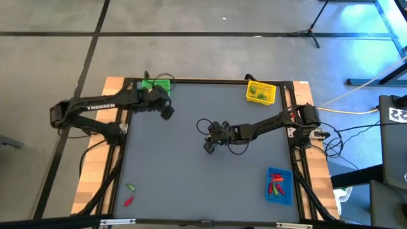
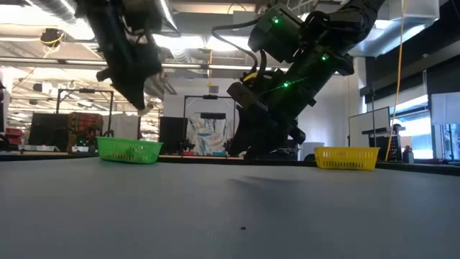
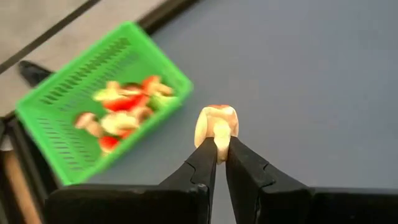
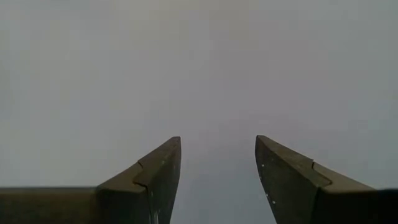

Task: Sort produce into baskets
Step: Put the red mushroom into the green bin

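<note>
A pale mushroom piece [image 3: 216, 121] sits in my left gripper [image 3: 219, 148], which is shut on it. This gripper [image 1: 166, 112] hangs above the table just beside the green basket [image 1: 156, 85], toward the table's middle. That basket [image 3: 102, 106] holds several red, green and pale pieces. My right gripper [image 1: 208, 146] stands open over the bare middle of the table, nothing between its fingers [image 4: 163, 168]. The yellow basket [image 1: 261, 92] at the far right holds green pieces. The blue basket [image 1: 278, 186] at the near right holds red pieces. My left gripper pinches the mushroom piece by its stalk [image 3: 220, 135] between the free ends of its two fingers. The rounded cap sticks out beyond the fingertips. The fingers slant downward. The piece is lifted clear of the table.
A green piece [image 1: 130, 187] and a red piece [image 1: 128, 201] lie loose near the table's near left corner. In the low view the green basket [image 2: 129, 150] and the yellow basket [image 2: 347, 157] stand along the far edge. The mat between the arms is bare.
</note>
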Motion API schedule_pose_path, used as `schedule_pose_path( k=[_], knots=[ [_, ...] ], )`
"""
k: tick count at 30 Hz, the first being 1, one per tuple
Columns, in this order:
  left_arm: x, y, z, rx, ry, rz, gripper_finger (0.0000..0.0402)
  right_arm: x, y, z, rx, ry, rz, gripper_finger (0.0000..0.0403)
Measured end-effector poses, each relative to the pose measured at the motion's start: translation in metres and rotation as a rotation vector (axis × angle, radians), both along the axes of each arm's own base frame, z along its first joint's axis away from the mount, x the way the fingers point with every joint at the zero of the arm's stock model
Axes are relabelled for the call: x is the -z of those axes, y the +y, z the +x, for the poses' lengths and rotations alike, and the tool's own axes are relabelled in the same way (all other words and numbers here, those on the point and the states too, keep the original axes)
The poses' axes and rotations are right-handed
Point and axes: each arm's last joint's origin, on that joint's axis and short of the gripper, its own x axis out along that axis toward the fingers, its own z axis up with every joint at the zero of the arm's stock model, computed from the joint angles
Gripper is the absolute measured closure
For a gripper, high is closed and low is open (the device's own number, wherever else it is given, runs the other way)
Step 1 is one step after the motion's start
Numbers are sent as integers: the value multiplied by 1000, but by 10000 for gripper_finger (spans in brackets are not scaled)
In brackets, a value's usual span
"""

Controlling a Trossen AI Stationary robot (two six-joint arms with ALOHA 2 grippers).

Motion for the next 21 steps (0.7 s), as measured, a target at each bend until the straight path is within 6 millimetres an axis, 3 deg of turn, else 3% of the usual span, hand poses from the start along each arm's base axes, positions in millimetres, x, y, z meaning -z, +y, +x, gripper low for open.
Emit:
schedule_pose_path(
  k=[10,16,21],
  knots=[
    [26,58,-29,-210,-8,60,373,1,0,-1,3,19,-11,196],
    [33,76,-36,-269,-47,102,370,1,0,-2,3,26,-13,196],
    [35,84,-40,-288,-36,108,335,2,0,-2,2,31,-14,196]
  ],
)
